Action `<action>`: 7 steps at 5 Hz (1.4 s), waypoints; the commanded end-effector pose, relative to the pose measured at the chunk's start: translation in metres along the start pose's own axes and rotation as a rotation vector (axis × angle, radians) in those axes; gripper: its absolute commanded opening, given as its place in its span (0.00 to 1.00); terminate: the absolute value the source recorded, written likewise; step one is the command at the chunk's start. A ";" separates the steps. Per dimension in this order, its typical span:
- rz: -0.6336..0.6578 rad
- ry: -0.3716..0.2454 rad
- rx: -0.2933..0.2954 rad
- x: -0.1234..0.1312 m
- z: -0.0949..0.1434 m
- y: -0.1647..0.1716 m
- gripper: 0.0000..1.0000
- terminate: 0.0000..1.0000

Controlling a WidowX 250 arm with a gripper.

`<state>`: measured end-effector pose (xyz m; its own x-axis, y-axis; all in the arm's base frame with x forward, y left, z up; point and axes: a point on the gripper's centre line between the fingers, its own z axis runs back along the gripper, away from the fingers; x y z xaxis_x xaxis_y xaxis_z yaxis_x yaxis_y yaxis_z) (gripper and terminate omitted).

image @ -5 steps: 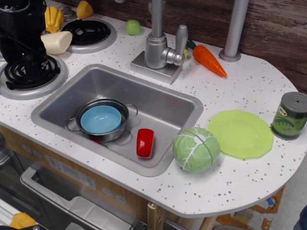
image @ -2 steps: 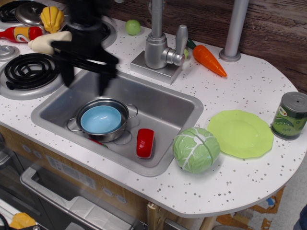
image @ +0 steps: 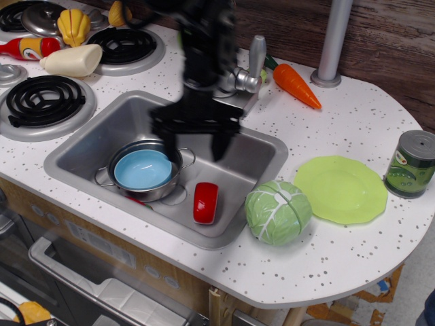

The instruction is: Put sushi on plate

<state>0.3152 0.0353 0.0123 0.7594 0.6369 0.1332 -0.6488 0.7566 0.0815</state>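
The sushi, a glossy red rounded piece, lies in the sink near its front right corner, right of the pot. The lime-green scalloped plate lies bare on the counter to the right, beyond the cabbage. My gripper is blurred by motion above the middle of the sink, up and slightly left of the sushi. Its two black fingers are spread wide apart and hold nothing.
A steel pot with a light-blue bowl sits in the sink left of the sushi. The faucet stands behind the sink, an orange carrot to its right. A green can stands right of the plate. Stove burners are at left.
The arm has swept from the far left stove area rightward across the sink to above its middle, nearer the sushi. The sushi, plate and other objects have not moved.
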 end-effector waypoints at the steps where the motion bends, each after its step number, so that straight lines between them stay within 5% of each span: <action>1: 0.073 -0.055 -0.078 0.003 -0.006 -0.019 1.00 0.00; 4: 0.002 -0.044 -0.042 -0.010 -0.041 -0.006 1.00 0.00; 7: -0.058 -0.089 -0.116 -0.014 -0.071 0.000 1.00 0.00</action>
<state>0.3040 0.0381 -0.0681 0.7978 0.5745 0.1829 -0.5799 0.8142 -0.0276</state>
